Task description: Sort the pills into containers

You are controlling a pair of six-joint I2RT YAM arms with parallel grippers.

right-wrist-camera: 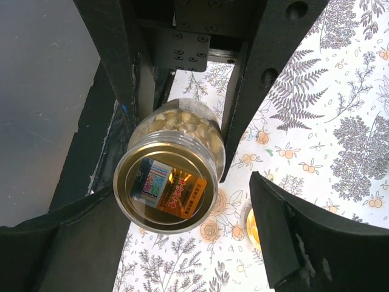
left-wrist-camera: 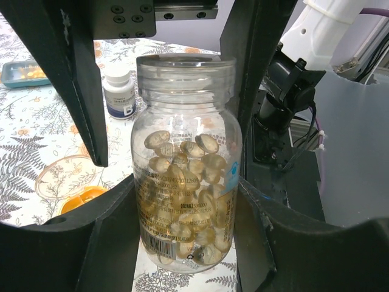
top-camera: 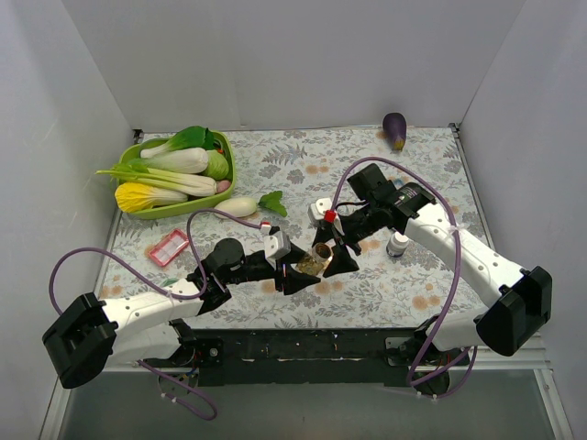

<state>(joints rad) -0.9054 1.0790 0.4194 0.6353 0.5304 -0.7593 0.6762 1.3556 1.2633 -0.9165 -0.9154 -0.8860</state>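
Currently both arms meet over the middle of the table (top-camera: 303, 165), nearer its front edge than the back wall and well apart from both side walls.

Left gripper (top-camera: 294, 278): clamped on the pill bottle (left-wrist-camera: 185, 164), one finger pressed against each side of the lower body. The cap is off. The pills (left-wrist-camera: 182, 182) are heaped in the end nearer my left wrist camera.

Right gripper (top-camera: 336, 259): spread wide at the bottle's open end. From the left wrist view its fingers flank the neck. From the right wrist view the bottle lies close against one finger, though I cannot tell whether they touch, and floral cloth shows between it and the other finger.

Amber dish (left-wrist-camera: 83, 198): on the cloth just beside the bottle and lower than it, partly hidden behind my left finger.

Room to move:
- A small white bottle (top-camera: 397, 244) stands upright just beside the right forearm.
- A pink-rimmed box (top-camera: 168, 247) lies near the left arm.
- A green basket (top-camera: 229, 170) of vegetables sits in the far left corner, with a radish (top-camera: 240, 207) just outside its rim.
- An eggplant (top-camera: 394, 130) lies at the back wall.
- The widest stretch of bare cloth runs along the back, between the basket and the eggplant.
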